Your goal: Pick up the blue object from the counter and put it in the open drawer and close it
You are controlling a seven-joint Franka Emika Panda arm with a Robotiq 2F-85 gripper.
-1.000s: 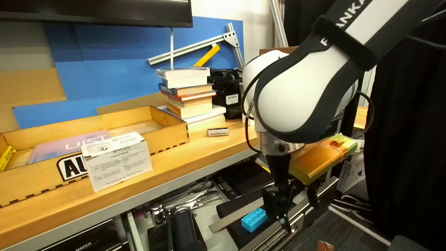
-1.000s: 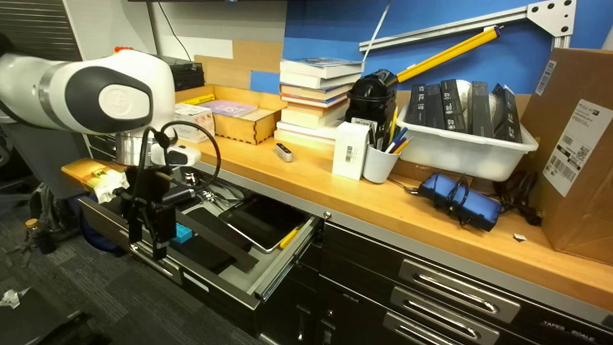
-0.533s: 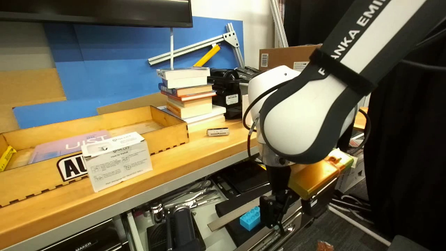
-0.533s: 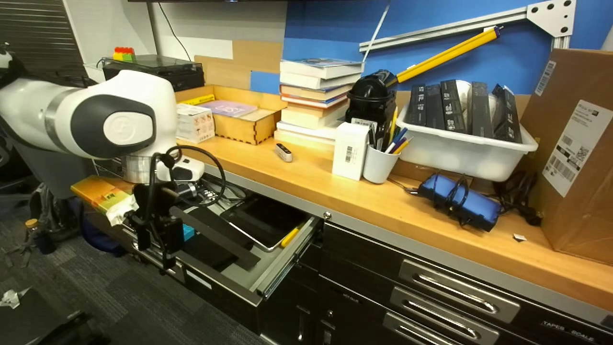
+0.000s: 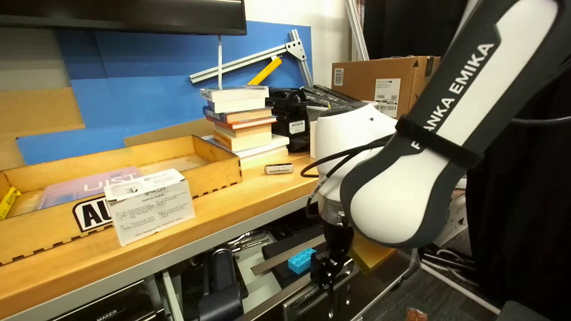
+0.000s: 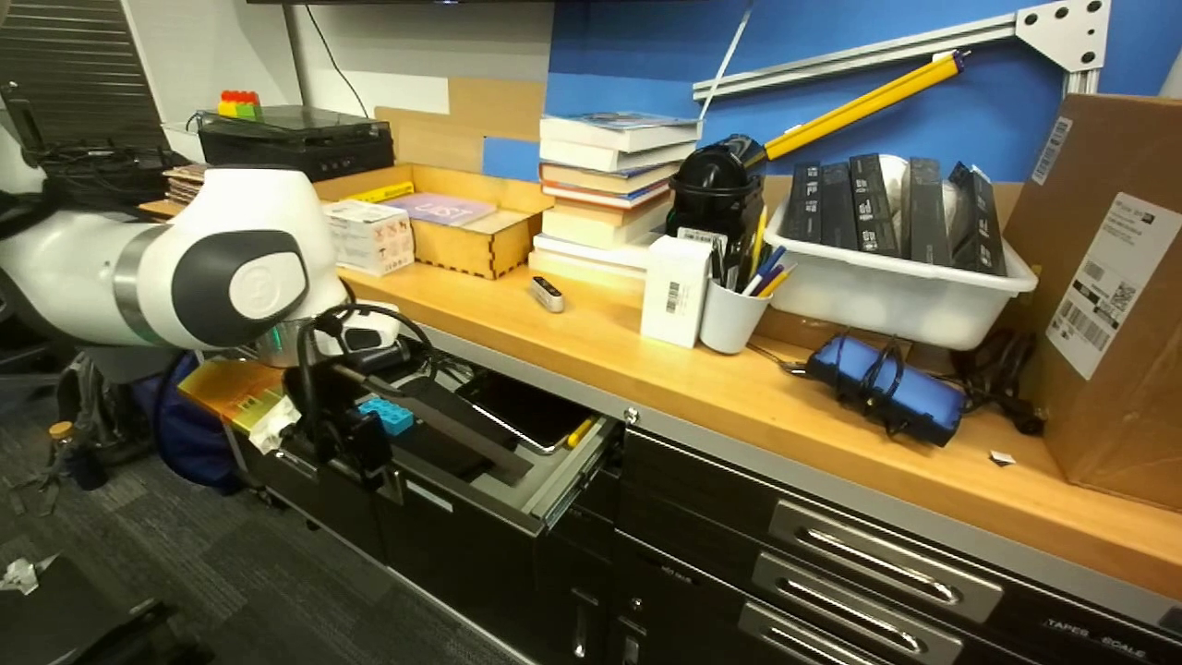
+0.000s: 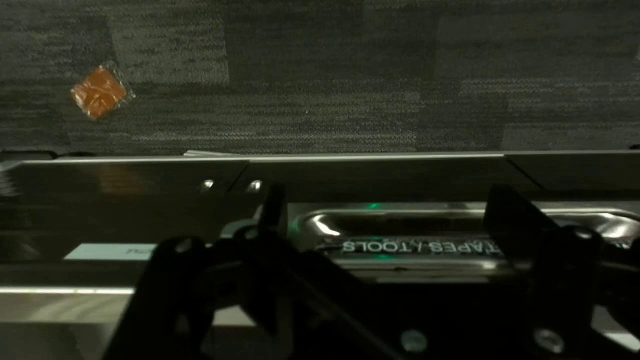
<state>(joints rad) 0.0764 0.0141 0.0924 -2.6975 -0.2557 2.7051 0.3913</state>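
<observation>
The blue object point(image 5: 301, 260) is a bright-blue studded block. It lies in the open drawer, on a dark item just behind the drawer front, and also shows in an exterior view point(image 6: 388, 415). The drawer point(image 6: 499, 509) is partly out from under the wooden counter point(image 6: 591, 342). My gripper point(image 5: 330, 285) points down at the outer side of the drawer front, beside the handle; it also shows in an exterior view point(image 6: 365, 466). In the wrist view the two fingers point(image 7: 387, 205) are wide apart, with the silver handle point(image 7: 400, 265) seen between them. Whether the gripper touches the drawer front cannot be told.
An orange-yellow package point(image 6: 235, 392) is attached to the wrist. A white box point(image 5: 151, 207), a wooden tray point(image 5: 218, 176), a book stack point(image 5: 241, 118) and a small white device point(image 5: 279, 168) stand on the counter. The drawer also holds utensils and a dark tablet.
The drawer has slid inward toward the counter, carrying the blue object with it. The arm has come lower and moved the same way along with the drawer front.
</observation>
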